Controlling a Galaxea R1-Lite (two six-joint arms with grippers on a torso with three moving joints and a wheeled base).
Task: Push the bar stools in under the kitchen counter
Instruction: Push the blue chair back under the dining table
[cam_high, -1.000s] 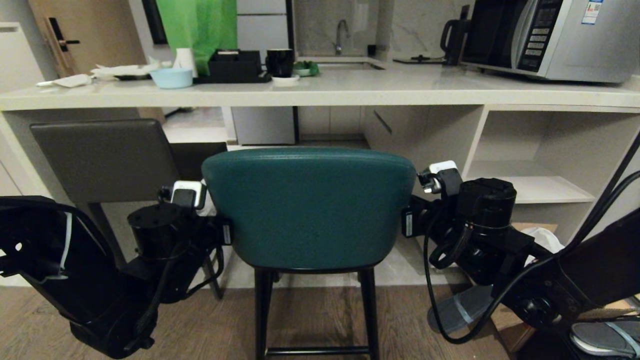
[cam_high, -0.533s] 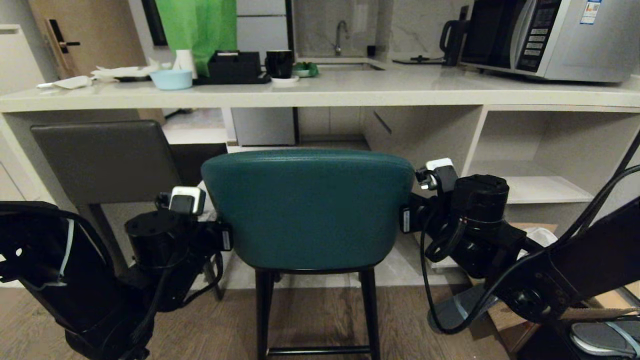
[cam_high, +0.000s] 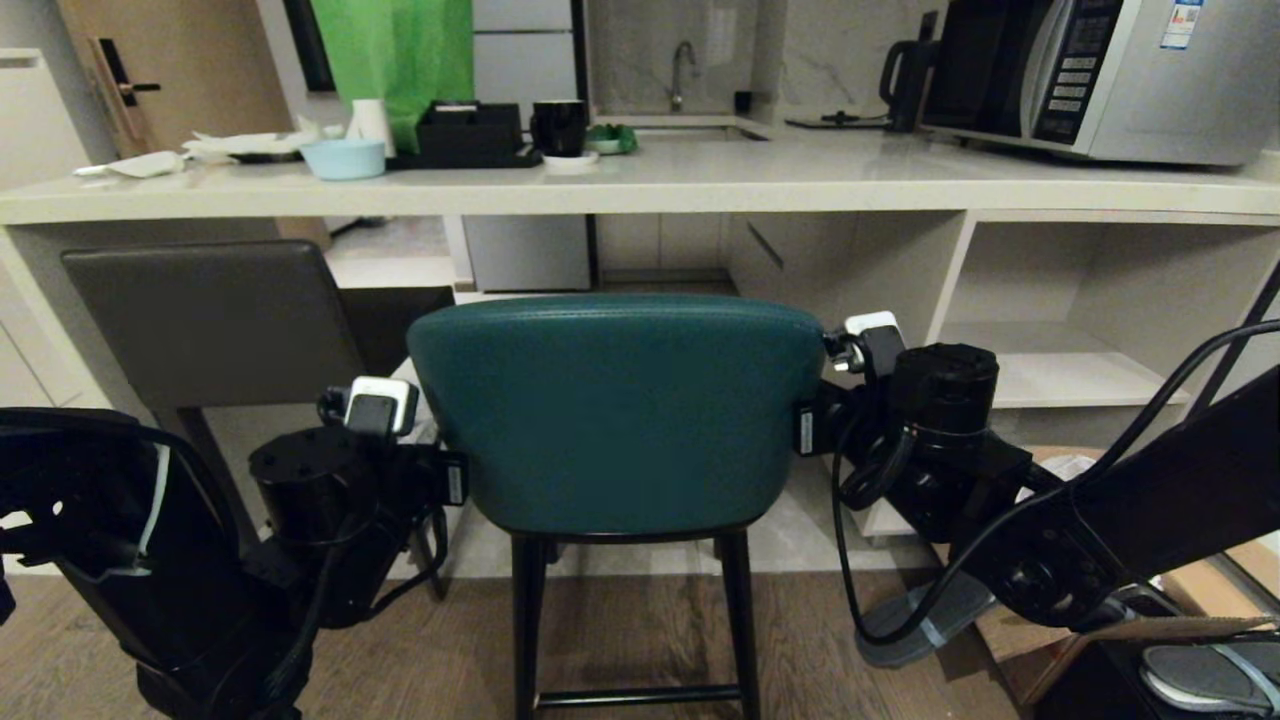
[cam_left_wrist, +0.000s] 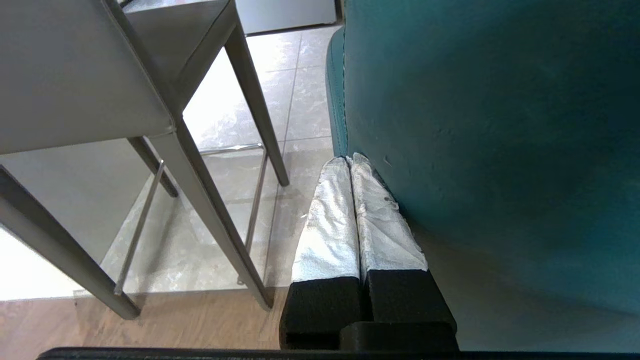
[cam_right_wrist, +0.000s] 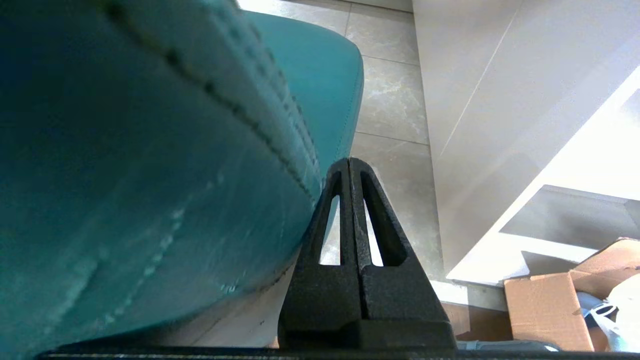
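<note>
Your left gripper (cam_left_wrist: 350, 162) and right gripper (cam_right_wrist: 350, 165), fingers pressed together, flank the teal stool (cam_high: 620, 410), touching its back's side edges; the tabletop (cam_high: 700, 180) lies straight ahead, beyond it.

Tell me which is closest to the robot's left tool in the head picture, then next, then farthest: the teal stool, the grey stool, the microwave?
1. Teal stool: right beside the left tool.
2. Grey stool: just behind, on the left.
3. Microwave: far right, on the counter.
</note>
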